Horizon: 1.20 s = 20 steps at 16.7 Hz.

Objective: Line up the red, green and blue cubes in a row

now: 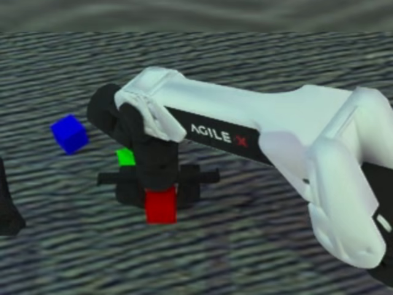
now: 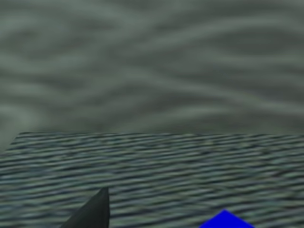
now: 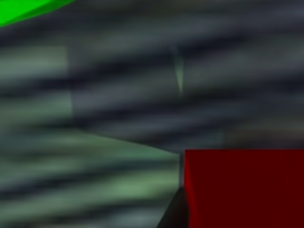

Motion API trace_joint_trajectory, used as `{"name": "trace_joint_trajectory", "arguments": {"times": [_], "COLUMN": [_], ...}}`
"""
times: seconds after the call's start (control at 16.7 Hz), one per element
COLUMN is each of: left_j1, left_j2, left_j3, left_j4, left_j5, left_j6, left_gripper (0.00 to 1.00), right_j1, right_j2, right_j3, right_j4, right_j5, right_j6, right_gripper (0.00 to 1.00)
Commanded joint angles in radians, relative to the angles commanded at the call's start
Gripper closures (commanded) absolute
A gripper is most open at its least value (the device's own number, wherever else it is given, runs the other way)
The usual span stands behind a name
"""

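Red cube [image 1: 161, 205] one, grasped by right fingers [image 1: 161, 192], one green cube [image 1: 126, 157], one blue cube [image 1: 69, 134]

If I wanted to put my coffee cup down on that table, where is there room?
Bare tabletop runs along the top view's near edge, below the red cube and right gripper. Another free strip lies at the far edge, behind the blue cube. It is crowded mid-table, where the green cube sits close by that gripper. The left gripper is parked at the left edge.

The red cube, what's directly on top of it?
The right gripper sits over the red cube, hiding its top. Behind, the green cube peeks out, mostly covered. Finger contact is hidden.
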Motion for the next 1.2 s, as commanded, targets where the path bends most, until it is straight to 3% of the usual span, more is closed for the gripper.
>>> {"name": "trace_joint_trajectory", "arguments": {"times": [0.3,0.36,0.9,1.2], "left_j1": [0.000,0.000,0.000,0.000], "left_j2": [0.000,0.000,0.000,0.000], "left_j3": [0.000,0.000,0.000,0.000], "left_j4": [0.000,0.000,0.000,0.000], "left_j5": [0.000,0.000,0.000,0.000], "left_j6": [0.000,0.000,0.000,0.000], "left_gripper": [0.00,0.00,0.00,0.00], "right_j1": [0.000,0.000,-0.002,0.004], "right_j2": [0.000,0.000,0.000,-0.005], "right_j3": [0.000,0.000,0.004,0.155], "right_j4": [0.000,0.000,-0.004,-0.164], "right_j5": [0.000,0.000,0.000,0.000], "right_j6": [0.000,0.000,0.000,0.004], "right_gripper": [0.02,0.00,0.00,0.00]}}
